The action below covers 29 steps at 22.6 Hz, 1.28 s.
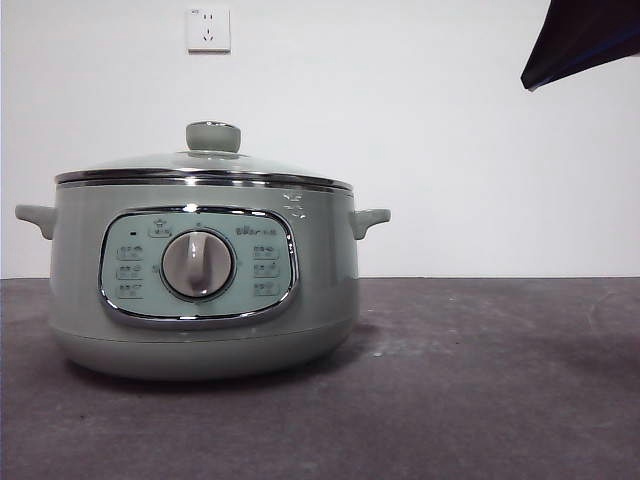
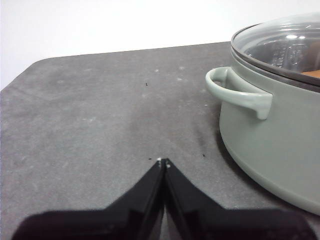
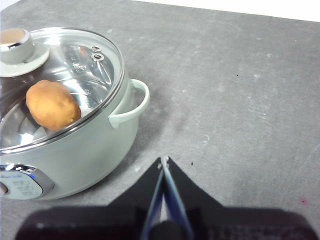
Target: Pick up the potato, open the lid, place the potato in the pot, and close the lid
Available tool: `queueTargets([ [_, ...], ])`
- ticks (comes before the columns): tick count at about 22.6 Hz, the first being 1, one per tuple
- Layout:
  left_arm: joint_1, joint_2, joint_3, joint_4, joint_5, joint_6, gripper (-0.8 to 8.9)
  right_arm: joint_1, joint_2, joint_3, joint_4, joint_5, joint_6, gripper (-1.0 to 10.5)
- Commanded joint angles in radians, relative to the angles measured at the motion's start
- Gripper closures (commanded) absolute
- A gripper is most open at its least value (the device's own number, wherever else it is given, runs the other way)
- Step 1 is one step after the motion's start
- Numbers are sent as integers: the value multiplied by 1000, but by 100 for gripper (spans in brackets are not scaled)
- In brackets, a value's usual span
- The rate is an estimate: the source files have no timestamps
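The sage-green pot [image 1: 200,330] stands on the table, left of centre, with its dial facing the front view. Its glass lid [image 1: 200,165] sits closed on the rim. Through the lid [image 3: 85,60], the right wrist view shows the orange-brown potato [image 3: 53,105] lying inside the pot [image 3: 85,155]. My right gripper [image 3: 163,161] is shut and empty over bare table, a little off from one side handle [image 3: 131,107]. On the pot's other side [image 2: 270,145], my left gripper [image 2: 163,162] is also shut and empty, apart from that side's handle [image 2: 235,92].
Dark grey table [image 1: 480,380] stretches to the right of the pot. A white wall with a socket [image 1: 208,29] stands behind. A dark arm tip [image 1: 585,40] shows in the front view's top right corner. The table's far edge [image 2: 30,67] appears in the left wrist view.
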Motion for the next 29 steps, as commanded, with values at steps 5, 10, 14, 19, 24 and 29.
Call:
queueTargets([
  [5,3,-3,-16,1,5,-7,816,0,-1,-9,3,3,10,946],
  [10,3,-3,-16,1,5,-7,816,0,-1,-9,3,3,10,946],
  [14,3,-3,-16,1,5,-7,816,0,-5,-9,-2,0,10,946],
  [19,3,-3,-16,1,5,-7,816,-8,-138,-12,-68,6,-83,946],
  [24,3,-3,-16,2,5,-7,817,-199,-312,-87,-33,-33,-130,946],
  [29,3,-3,-16,2,5,-7,816,-444,-476,-250,31,-204,-131,946],
])
